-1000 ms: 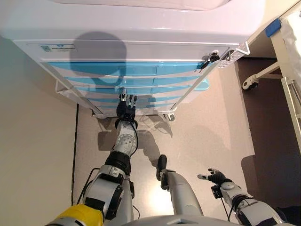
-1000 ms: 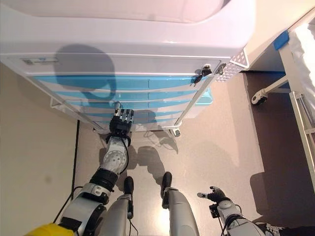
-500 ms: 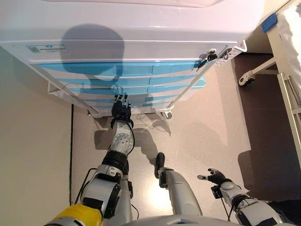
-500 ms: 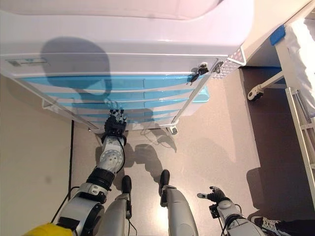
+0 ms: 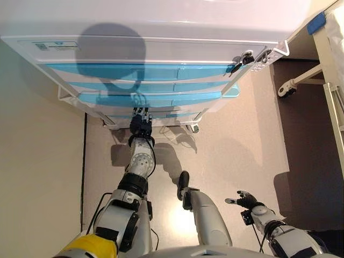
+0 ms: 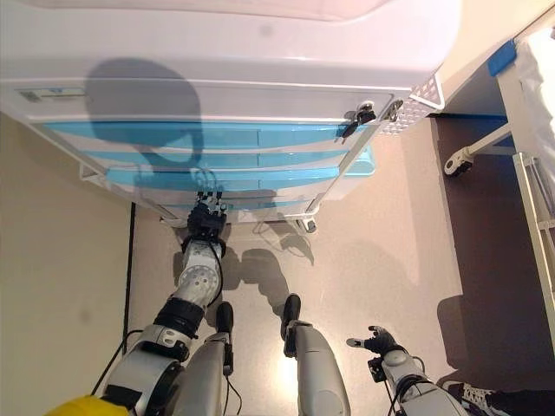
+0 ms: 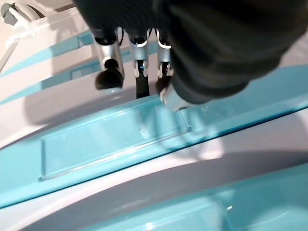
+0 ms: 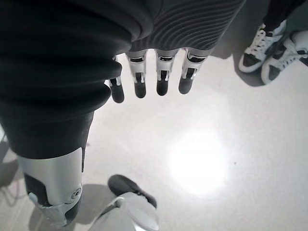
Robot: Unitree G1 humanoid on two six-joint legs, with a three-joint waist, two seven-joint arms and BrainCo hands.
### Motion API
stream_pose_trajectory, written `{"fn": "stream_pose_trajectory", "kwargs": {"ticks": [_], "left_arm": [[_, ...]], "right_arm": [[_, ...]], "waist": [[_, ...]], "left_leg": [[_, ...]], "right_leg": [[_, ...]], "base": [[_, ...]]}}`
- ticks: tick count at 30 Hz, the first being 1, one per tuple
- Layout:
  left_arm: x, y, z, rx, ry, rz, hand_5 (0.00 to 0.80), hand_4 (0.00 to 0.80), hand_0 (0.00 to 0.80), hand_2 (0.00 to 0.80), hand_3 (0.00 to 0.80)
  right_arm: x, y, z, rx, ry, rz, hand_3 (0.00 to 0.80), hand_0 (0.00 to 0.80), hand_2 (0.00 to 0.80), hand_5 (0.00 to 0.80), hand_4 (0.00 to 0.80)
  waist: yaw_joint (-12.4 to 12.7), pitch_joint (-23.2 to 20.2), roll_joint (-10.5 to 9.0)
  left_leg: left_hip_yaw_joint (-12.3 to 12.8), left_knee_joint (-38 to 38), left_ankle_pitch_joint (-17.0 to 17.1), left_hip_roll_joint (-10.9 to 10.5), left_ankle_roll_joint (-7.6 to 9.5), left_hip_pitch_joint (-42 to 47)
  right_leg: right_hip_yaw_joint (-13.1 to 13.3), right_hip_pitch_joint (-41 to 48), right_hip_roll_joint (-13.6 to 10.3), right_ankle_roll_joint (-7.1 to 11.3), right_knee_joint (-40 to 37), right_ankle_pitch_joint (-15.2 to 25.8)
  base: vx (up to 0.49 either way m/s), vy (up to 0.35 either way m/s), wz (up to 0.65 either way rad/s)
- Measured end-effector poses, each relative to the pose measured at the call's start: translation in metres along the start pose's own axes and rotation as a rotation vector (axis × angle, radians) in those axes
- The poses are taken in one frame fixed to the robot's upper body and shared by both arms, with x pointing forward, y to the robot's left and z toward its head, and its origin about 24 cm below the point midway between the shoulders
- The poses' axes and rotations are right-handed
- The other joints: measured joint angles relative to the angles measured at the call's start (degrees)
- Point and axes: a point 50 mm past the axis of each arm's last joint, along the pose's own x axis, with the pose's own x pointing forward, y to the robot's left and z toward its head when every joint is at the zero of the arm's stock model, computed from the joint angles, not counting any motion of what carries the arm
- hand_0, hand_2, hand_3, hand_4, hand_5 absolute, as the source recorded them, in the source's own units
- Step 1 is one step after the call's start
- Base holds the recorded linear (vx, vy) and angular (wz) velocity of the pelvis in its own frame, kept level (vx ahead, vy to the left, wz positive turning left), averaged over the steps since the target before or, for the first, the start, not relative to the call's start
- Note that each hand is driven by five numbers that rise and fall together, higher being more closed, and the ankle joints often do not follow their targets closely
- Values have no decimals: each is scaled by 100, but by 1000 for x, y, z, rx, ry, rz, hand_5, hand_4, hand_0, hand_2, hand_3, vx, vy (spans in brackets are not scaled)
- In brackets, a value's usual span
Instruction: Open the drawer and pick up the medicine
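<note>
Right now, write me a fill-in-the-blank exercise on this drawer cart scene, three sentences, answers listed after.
1. The robot's ____ hand reaches up to the blue drawer fronts of the white medical cart.
2. The right hand hangs low over the floor with its fingers ____.
3. A person's ____ show on the floor in the right wrist view.

Missing words: left; open; shoes

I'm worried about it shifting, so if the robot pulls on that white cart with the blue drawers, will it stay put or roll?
The white cart with blue drawers stands on castor wheels on smooth floor, so it may roll toward the left hand unless braked. Its glossy drawer fronts look slippery to fingertips. It looks bulky, probably heavy enough to resist somewhat.
</note>
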Motion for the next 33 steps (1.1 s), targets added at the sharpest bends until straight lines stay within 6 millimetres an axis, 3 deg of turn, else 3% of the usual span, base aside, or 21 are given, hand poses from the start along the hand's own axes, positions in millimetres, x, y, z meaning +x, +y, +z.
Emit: {"fn": "stream_pose_trajectory", "kwargs": {"ticks": [8,20,28,33], "left_arm": [[-13,16,-7,11,50,-19,800,800,800,800,800],[-54,56,-20,32,183,-52,800,800,800,800,800],[-85,88,-14,86,287,-65,800,800,800,800,800],[-105,106,-10,44,341,-37,800,800,800,800,800]], "right_arm": [[1,-2,9,-11,-22,-4,0,0,0,0,0],[1,-1,7,-41,-15,0,0,0,0,0,0],[1,0,5,-63,-13,4,0,0,0,0,0],[1,0,5,-67,-16,6,0,0,0,0,0]], "waist": [[136,265,-3],[641,713,22],[922,995,236],[928,1030,294]], "left_leg": [[-221,571,-155,24,-77,-86],[-579,1074,-271,-3,-209,61],[-705,1097,-258,-40,-188,329],[-714,1061,-252,-77,-178,431]], "right_leg": [[-144,62,-30,-47,500,-246],[-435,334,-130,-252,1159,-606],[-508,681,-155,-287,1246,-681],[-534,781,-206,-256,1242,-709]], "base": [[-67,-49,11],[-54,-14,14],[-15,2,9],[2,27,5]]}}
